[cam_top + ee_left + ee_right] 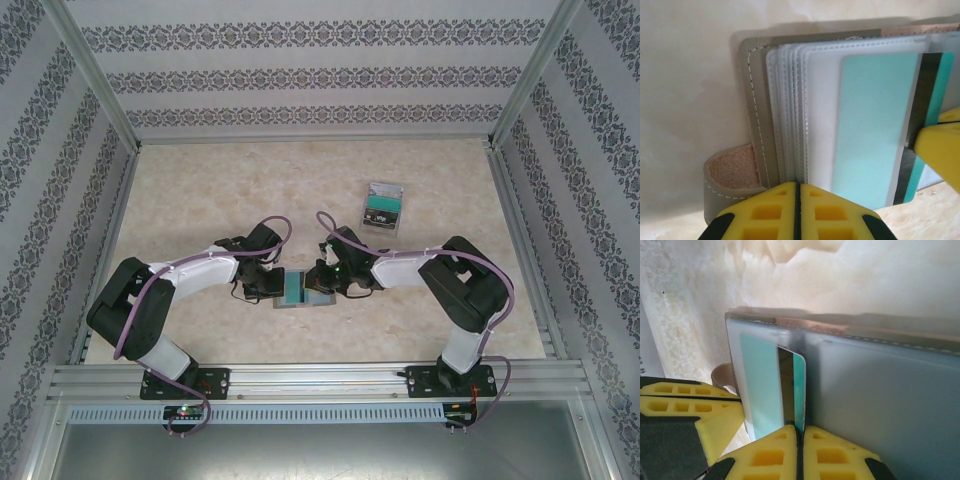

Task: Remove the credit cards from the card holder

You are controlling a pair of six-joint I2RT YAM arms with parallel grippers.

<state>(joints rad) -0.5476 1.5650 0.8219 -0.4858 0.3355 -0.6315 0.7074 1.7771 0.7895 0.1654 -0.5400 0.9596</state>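
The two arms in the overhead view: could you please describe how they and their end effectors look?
Both the left arm and right arm have black joint housings, white links and a purple cable running along them. The left end effector and right end effector have yellow fingers with square recesses and black patches lower down.

Both arms, the left arm (150, 310) and right arm (455, 285), are black and white with a thin purple cable (150, 288) (like string). The left end effector (798, 200) and right end effector (800, 445) have chunky yellow fingers (772, 212) with square holes.
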